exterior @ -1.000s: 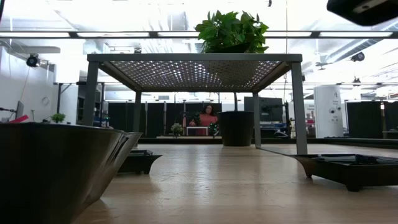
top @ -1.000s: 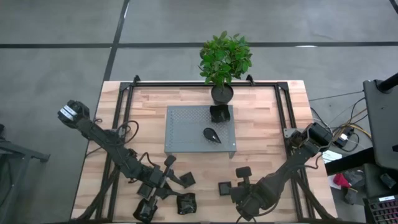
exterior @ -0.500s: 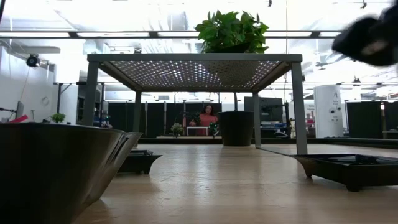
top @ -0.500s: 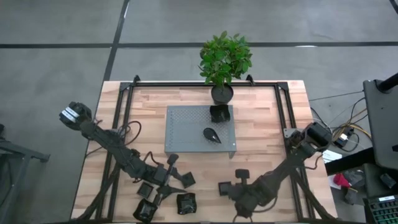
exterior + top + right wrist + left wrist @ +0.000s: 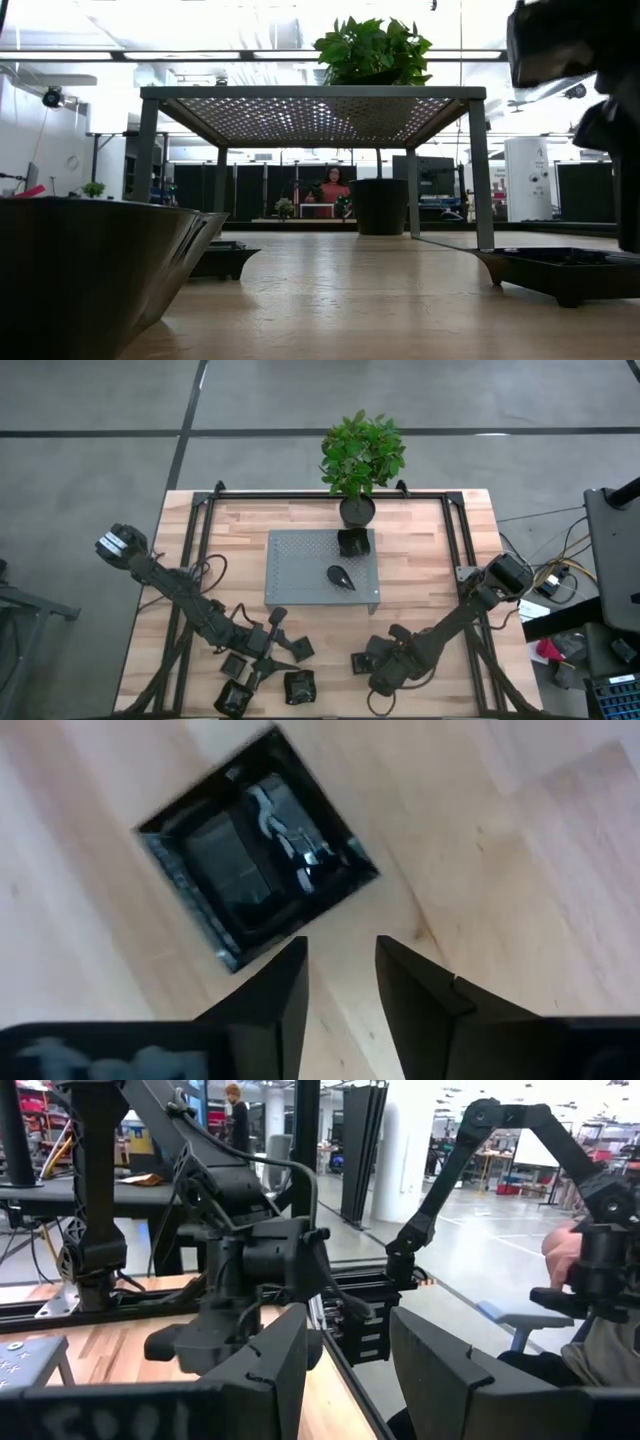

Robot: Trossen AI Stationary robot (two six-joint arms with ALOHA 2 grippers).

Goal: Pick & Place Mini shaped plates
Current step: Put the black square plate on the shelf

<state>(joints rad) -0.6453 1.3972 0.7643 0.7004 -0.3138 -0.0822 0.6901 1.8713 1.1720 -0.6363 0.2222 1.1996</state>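
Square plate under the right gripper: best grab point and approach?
Judging by its pose, take the square plate by one raised rim edge, coming straight down. It lies flat on the table, so only the rim gives purchase. The right gripper hangs above its near edge, fingers open; turn the wrist to square the fingers with that rim.

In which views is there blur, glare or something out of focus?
Low view: the ceiling lights are washed out, the near dish is a big soft shape, and the right arm is smeared. Right wrist view: the square plate is blurred and reflects light. High view: even light, all sharp.
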